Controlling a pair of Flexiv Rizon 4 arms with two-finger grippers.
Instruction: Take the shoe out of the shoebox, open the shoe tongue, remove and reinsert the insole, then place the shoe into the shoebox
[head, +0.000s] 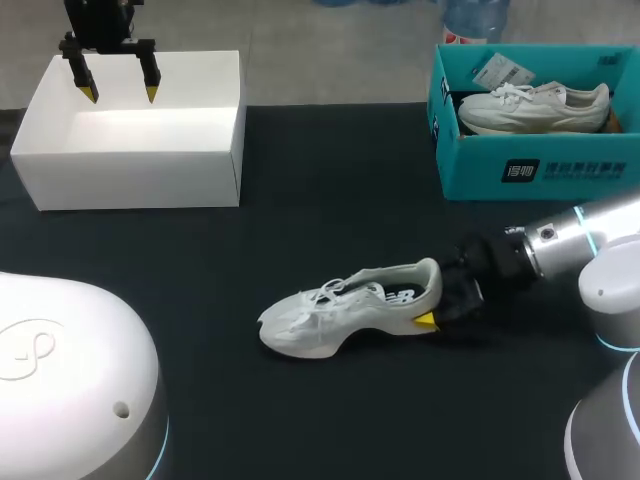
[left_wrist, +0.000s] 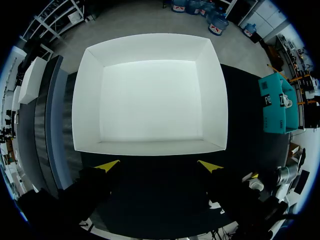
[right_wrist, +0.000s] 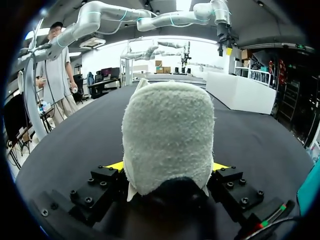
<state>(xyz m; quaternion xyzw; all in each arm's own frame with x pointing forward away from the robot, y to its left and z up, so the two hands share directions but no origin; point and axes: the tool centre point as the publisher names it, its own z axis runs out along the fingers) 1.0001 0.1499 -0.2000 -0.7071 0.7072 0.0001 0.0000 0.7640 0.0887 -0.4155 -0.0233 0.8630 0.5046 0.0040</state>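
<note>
Nearest to me on the black table (head: 250, 400), a white shoe (head: 340, 310) stands on its sole out in the open, well apart from both boxes, with its toe pointing toward my left side and its heel toward my right arm. My right fingers (head: 430, 310) are closed on that heel from two sides, low against the table. One yellow tip shows just under the heel collar in the head view. In the right wrist view both yellow tips peek out on either side of the fleecy heel, pressed against it, and the shoe's body runs away ahead of them. The laces lie tied across the top and the dark opening of the shoe faces up. Farther back at my left, an open-topped white box (head: 130, 165) sits near the table's far edge. My left fingers (head: 121, 92) hang above it, spread wide apart and holding nothing, their yellow tips pointing down toward its pale floor. At the far right stands a teal shoebox (head: 530, 170), also open. A second white shoe (head: 535, 105) rests inside it, beside a paper tag (head: 505, 72)
</note>
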